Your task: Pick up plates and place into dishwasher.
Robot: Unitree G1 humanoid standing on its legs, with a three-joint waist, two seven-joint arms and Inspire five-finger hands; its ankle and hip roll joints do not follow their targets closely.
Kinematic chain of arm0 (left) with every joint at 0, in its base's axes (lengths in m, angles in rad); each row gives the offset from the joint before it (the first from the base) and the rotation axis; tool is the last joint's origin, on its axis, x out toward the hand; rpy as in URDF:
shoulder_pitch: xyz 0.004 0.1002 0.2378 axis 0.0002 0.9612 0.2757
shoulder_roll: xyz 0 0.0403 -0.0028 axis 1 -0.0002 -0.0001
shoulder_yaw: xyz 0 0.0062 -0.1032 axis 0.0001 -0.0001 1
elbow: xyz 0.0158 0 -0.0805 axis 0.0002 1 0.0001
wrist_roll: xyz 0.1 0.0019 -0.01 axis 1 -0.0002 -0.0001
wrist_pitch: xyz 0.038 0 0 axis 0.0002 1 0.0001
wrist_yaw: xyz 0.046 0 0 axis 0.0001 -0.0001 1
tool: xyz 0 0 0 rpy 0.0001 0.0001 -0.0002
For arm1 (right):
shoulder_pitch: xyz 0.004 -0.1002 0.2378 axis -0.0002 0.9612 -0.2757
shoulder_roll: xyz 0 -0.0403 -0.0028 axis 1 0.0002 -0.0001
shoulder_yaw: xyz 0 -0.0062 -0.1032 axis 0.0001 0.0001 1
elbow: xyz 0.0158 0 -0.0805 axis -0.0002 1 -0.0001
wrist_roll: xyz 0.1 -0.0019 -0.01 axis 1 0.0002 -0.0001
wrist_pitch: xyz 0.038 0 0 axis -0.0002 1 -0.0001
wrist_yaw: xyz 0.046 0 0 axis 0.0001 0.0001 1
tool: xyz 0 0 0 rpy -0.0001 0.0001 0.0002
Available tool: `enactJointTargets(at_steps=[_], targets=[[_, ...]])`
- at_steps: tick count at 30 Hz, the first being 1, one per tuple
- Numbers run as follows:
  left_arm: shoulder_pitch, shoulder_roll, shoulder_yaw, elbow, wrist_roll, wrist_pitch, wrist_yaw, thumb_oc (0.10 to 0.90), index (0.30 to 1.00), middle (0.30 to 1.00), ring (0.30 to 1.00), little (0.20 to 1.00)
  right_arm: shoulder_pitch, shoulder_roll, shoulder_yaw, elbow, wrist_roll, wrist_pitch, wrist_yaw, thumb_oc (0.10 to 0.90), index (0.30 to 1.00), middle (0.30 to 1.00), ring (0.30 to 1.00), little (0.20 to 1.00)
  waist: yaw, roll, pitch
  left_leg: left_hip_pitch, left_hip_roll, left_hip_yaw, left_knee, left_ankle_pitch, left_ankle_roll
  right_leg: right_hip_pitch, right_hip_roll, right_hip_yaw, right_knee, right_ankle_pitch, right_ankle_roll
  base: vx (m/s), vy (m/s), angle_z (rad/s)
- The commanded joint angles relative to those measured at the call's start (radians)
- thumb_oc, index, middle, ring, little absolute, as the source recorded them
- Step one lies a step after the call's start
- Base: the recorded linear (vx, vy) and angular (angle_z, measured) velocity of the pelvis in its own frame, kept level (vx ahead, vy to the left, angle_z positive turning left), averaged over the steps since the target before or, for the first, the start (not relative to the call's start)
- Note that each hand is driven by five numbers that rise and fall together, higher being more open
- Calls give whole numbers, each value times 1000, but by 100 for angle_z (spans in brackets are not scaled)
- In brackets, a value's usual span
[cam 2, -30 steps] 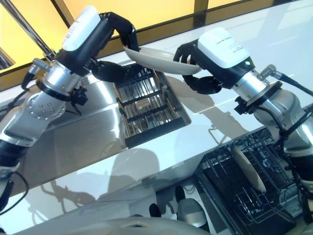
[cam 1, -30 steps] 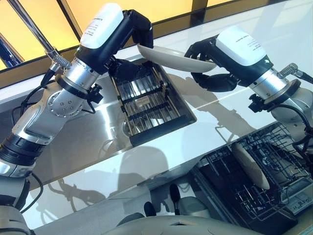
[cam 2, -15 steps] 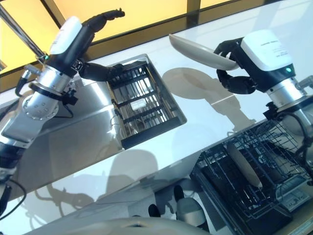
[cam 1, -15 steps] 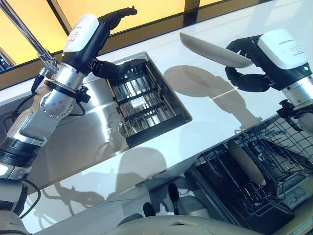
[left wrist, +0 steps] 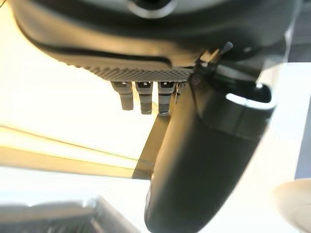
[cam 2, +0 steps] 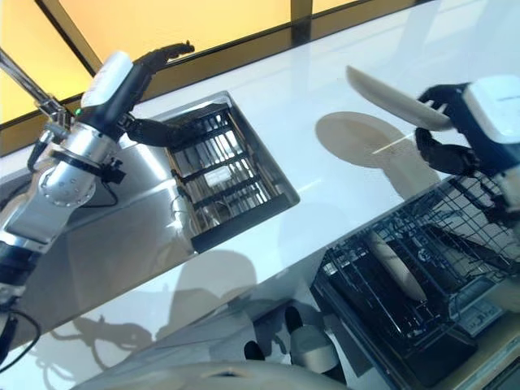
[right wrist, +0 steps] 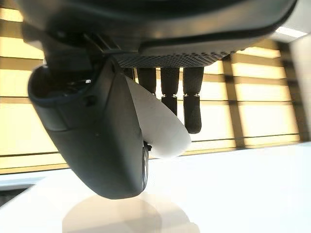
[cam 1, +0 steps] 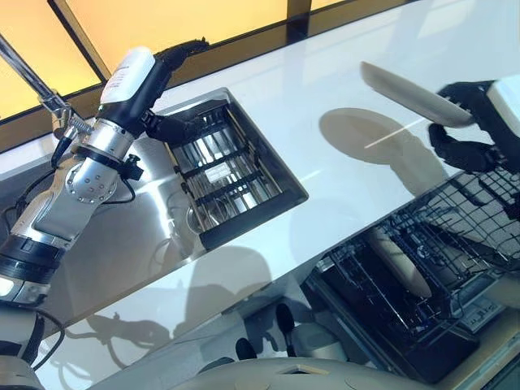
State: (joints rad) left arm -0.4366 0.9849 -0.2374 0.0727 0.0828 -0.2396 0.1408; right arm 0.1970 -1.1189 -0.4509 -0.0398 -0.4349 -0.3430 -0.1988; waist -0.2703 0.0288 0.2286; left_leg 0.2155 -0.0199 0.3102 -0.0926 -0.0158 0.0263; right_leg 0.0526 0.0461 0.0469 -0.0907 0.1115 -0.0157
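While the right hand (cam 2: pixel 445 138) pinches a tilted round off-white plate (cam 2: pixel 394 99) above the white counter, the left hand (cam 1: pixel 166 89) hangs slack-fingered, holding nothing, over the sink's metal rack (cam 1: pixel 223 166).

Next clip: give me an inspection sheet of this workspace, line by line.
Surface: glossy white counter with a steel sink set into it.
Job's things: white plate held above the counter; a second plate standing in the dishwasher rack.
Clutter: dark wire rack in the sink.
Hands: right hand pinches the held plate; left hand open, raised over the sink's far edge.
Cables: black ones along the left arm.
Surroundings: amber-lit panels behind the counter.
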Motion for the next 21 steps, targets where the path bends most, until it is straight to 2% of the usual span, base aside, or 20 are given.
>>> enactJointTargets(at_steps=[1,6,10,13,16,21], targets=[[-45,13,94,61,-68,-21,22,800,900,900,900,900,-8,-19,-190,30,51,-14,-109,100,300,300,300,200,-33,-34,-127,-17,14,0,12,-38,-10,19,-16,-50,35,-68,143,16,-27,-13],[3,-36,146,94,-184,-29,22,800,900,900,900,900,89,33,-237,101,7,-4,-131,100,300,300,300,200,-52,-39,-121,-19,16,17,13,-37,-7,10,-14,-44,37,-64,144,8,-27,-12],[42,-75,182,114,-179,-58,60,800,900,900,900,900,135,82,-264,157,10,9,-143,100,300,300,300,200,-66,-41,-113,-21,17,29,16,-36,-7,2,-14,-39,44,-61,146,10,-32,-6],[62,-79,202,97,-163,-48,60,800,900,900,900,900,171,107,-286,168,-16,21,-130,100,300,300,300,200,-72,-41,-108,-24,18,33,16,-36,-7,-2,-14,-36,47,-62,146,-6,-12,0],[64,-65,206,91,-161,-36,67,800,900,900,900,900,203,124,-289,206,-1,6,-110,100,300,300,300,200,-76,-41,-103,-29,17,33,15,-35,-8,-8,-14,-37,48,-61,147,0,0,0],[53,-41,205,93,-179,-42,66,800,900,900,900,900,208,133,-261,231,21,-2,-60,100,300,300,300,200,-76,-40,-97,-35,16,31,18,-33,-9,-13,-15,-43,51,-60,146,-5,-5,-2]])
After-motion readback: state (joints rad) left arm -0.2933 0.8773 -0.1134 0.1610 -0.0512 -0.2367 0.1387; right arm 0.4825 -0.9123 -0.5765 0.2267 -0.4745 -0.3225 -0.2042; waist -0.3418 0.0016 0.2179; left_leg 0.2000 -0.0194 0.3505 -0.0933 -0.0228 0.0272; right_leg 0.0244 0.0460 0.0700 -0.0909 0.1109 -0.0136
